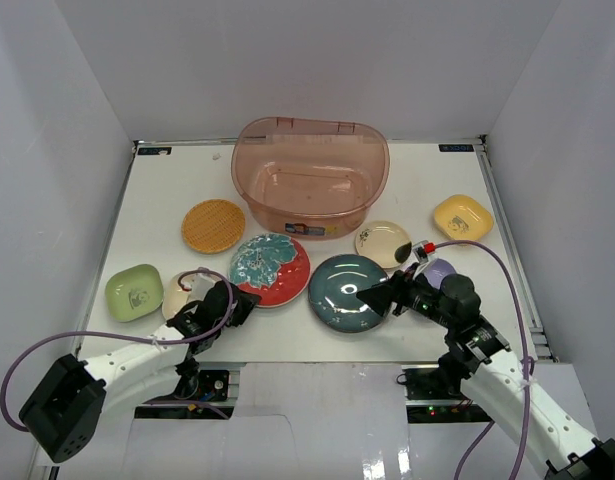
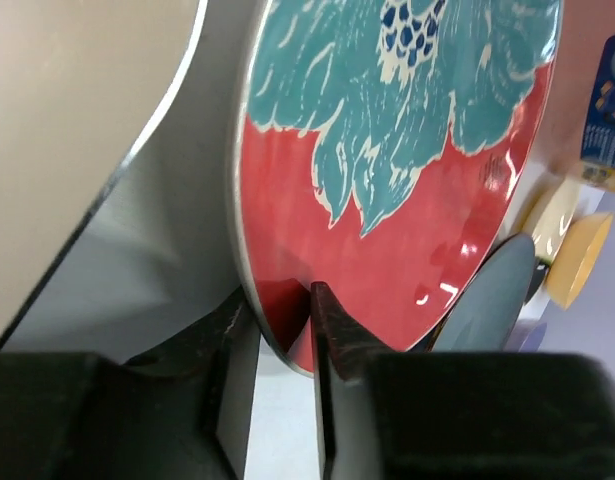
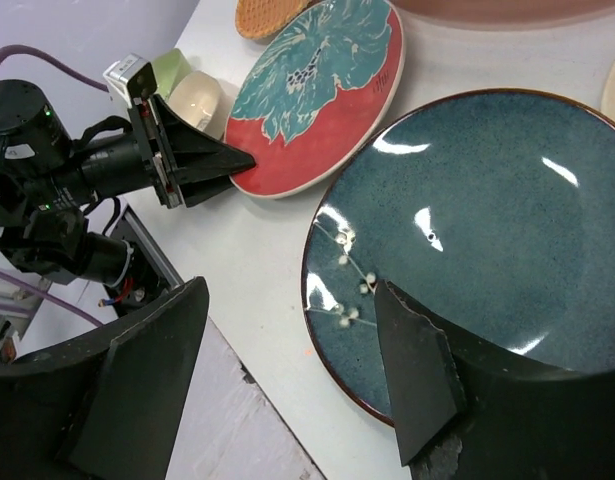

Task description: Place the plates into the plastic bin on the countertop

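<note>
The left pincer (image 1: 239, 300) pinches the near rim of the red plate (image 1: 270, 268), which lies on the tabletop (image 1: 167, 190) just in front of the bin (image 1: 249, 190). The right pincer (image 1: 379, 293) is held open above the right side of the teal plate (image 1: 335, 285) beside it, one finger over the glaze. The other plates (image 1: 213, 225) lie around the bin, outside it.

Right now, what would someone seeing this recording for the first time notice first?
The big pinkish bin sits at the far middle of the table, with no plate visible inside. In front of it, the left gripper pinches the near rim of the red plate with the teal flower. The right gripper hovers open above the right side of the dark teal plate.
</note>
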Controlling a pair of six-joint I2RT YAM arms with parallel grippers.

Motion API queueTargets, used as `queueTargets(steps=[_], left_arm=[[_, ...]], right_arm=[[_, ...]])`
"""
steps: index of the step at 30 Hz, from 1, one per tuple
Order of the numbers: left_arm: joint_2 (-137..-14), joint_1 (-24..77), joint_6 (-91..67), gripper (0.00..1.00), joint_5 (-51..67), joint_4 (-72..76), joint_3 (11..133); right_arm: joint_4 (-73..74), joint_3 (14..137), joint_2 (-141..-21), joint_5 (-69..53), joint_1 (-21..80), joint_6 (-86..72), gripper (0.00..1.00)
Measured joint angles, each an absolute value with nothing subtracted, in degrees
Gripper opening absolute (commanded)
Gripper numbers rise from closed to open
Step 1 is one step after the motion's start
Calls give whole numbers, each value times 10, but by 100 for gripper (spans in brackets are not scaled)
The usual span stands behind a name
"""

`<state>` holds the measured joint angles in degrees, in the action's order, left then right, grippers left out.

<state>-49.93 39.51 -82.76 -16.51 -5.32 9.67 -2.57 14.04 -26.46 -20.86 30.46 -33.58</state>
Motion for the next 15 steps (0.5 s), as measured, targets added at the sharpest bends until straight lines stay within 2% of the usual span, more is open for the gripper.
queueTargets(steps=[1, 4, 5, 10, 15], left_arm=[[-504, 396, -830, 21, -175, -44, 96], [-517, 395, -845, 9, -202, -1, 91], [-517, 396, -845, 0, -207, 18, 91], [-497, 408, -820, 0, -220, 39, 91], [-414, 421, -799, 0, -218, -28, 81]], right_arm=[[-26, 132, -253, -204, 305, -343, 73], [-20, 96, -209, -190, 305, -375, 74], [-13, 83, -195, -182, 305, -389, 75], [53, 34, -128, -136, 305, -454, 80], [106, 27, -88, -94, 305, -510, 80]])
